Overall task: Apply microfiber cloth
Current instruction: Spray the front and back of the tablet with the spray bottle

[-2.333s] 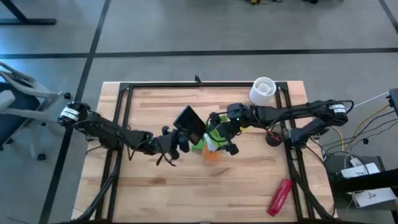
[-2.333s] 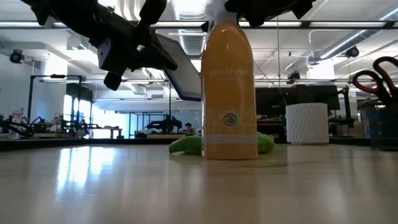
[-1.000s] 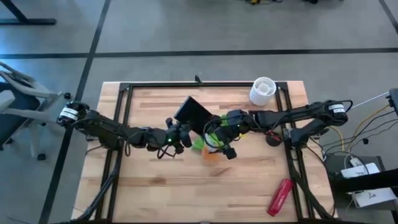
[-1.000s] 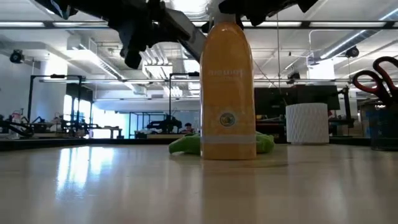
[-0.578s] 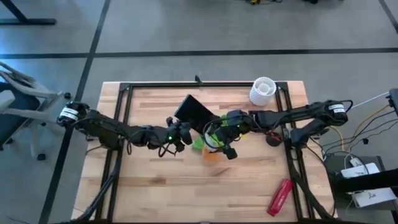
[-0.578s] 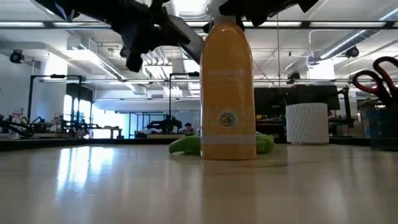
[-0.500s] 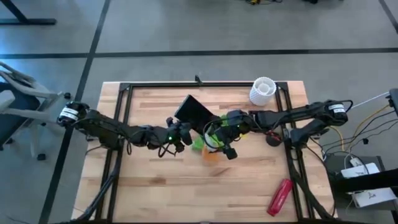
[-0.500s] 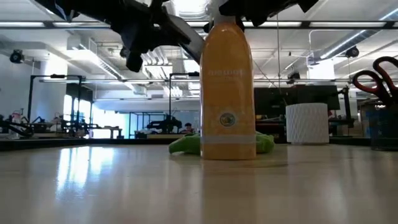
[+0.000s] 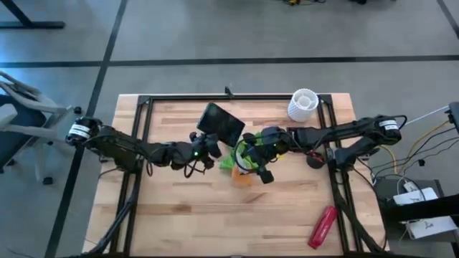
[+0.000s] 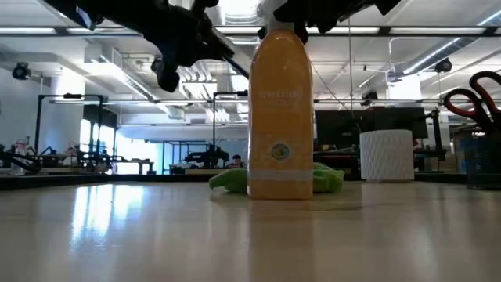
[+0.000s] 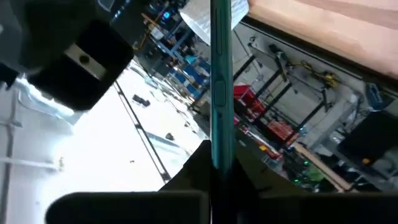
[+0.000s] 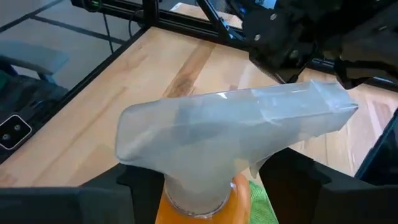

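Two arms meet mid-table point(image 9: 179, 208), pale wood planks in a black frame, open workshop behind. Left hand point(image 9: 204, 145) is clamped on a thin dark slab point(image 9: 221, 122), held up edge-on. Right hand point(image 9: 252, 159) pinches the orange spray bottle point(image 10: 280, 117) neck. Soft lime microfiber cloth point(image 10: 327, 178) lies crumpled behind the bottle, long axis unclear.

Grey concrete floor point(image 9: 215, 36) with dark seams, pale wooden desk point(image 9: 179, 215) at centre, grey chair point(image 9: 18, 107) at left edge, bright ceiling strip lights point(image 10: 438, 31)
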You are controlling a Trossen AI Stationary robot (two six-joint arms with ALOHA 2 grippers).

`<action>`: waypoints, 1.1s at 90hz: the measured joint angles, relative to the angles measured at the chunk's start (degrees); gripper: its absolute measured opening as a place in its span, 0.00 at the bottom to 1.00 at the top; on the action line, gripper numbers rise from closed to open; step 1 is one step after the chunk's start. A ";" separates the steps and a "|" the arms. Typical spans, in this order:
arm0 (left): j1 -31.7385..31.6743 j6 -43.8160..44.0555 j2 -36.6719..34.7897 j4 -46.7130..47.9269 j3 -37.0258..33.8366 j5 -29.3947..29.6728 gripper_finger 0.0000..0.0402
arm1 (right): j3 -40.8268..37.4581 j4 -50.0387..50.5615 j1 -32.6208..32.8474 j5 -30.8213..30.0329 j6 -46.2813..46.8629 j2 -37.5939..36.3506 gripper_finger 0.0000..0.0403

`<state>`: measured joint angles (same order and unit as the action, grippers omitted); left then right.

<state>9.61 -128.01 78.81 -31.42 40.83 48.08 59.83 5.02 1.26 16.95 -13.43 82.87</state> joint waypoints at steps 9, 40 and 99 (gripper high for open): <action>0.04 0.28 -0.16 0.00 -0.15 2.25 0.02 | 0.02 0.26 0.00 0.19 0.21 -0.02 0.50; 0.45 7.99 -7.33 -0.07 -0.37 4.69 0.02 | 0.02 0.52 -0.02 -0.04 0.68 -0.02 0.45; 1.36 9.32 -8.72 -5.84 -4.58 0.75 0.02 | 0.00 0.68 -0.07 -0.94 0.44 0.01 0.46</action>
<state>10.96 -118.70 70.10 -37.26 36.25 48.83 59.83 5.69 1.19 16.01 -12.99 82.88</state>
